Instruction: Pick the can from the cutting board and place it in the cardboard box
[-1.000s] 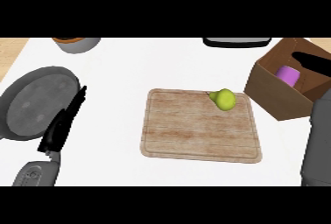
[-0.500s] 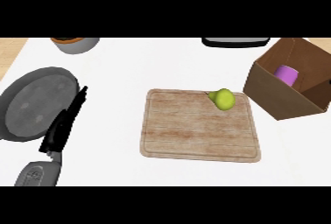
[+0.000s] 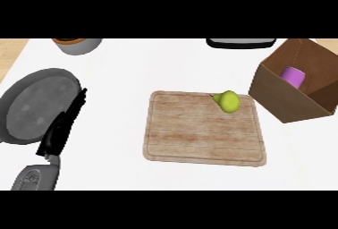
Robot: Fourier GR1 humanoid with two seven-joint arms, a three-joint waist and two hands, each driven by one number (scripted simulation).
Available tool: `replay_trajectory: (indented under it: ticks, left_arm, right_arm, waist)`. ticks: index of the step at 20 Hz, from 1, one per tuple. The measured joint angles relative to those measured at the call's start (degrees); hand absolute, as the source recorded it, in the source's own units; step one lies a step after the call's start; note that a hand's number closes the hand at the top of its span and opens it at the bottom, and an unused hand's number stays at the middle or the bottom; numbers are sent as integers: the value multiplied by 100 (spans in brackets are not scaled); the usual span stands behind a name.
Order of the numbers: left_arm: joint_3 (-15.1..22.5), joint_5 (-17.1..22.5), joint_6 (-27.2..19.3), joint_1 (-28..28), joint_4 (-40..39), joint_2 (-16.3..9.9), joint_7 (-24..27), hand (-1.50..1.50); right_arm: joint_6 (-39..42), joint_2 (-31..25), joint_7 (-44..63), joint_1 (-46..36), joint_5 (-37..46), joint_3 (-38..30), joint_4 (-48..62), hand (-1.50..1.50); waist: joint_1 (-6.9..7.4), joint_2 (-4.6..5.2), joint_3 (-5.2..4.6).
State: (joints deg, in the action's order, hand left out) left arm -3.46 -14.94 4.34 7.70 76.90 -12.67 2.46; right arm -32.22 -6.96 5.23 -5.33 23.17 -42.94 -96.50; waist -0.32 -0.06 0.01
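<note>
The purple can (image 3: 292, 77) lies inside the brown cardboard box (image 3: 284, 100), which stands tilted at the right. Left of the box, the wooden cutting board (image 3: 198, 138) carries only a green pear-like fruit (image 3: 228, 101) near its far right corner. My left hand (image 3: 65, 127) shows at the left with its black fingers straight, lying along the rim of a dark pan, and its grey forearm (image 3: 34, 178) comes in from the lower left. My right hand shows nowhere in the head view.
A large dark grey round pan (image 3: 33, 105) fills the left side. A grey bowl with an orange rim (image 3: 78, 44) stands at the back left. A black object (image 3: 241, 43) sits at the back edge, left of the box.
A second ago my right forearm showed at the right edge beside the box; it has since left the view. The can and fruit have not moved; my left hand has shifted slightly left.
</note>
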Motion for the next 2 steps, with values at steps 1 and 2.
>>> replay_trajectory:
  ticks: [1,2]
  left_arm:
    - [49,-36,-22,-125,133,39,-11,0]
    - [31,-32,-2,-137,157,33,-3,0]
  right_arm:
    - [75,-33,0,137,-81,-24,-83,-150]
    - [117,-62,-1,238,-127,-14,-107,-150]
  waist:
    - [5,0,2]
    - [7,0,1]
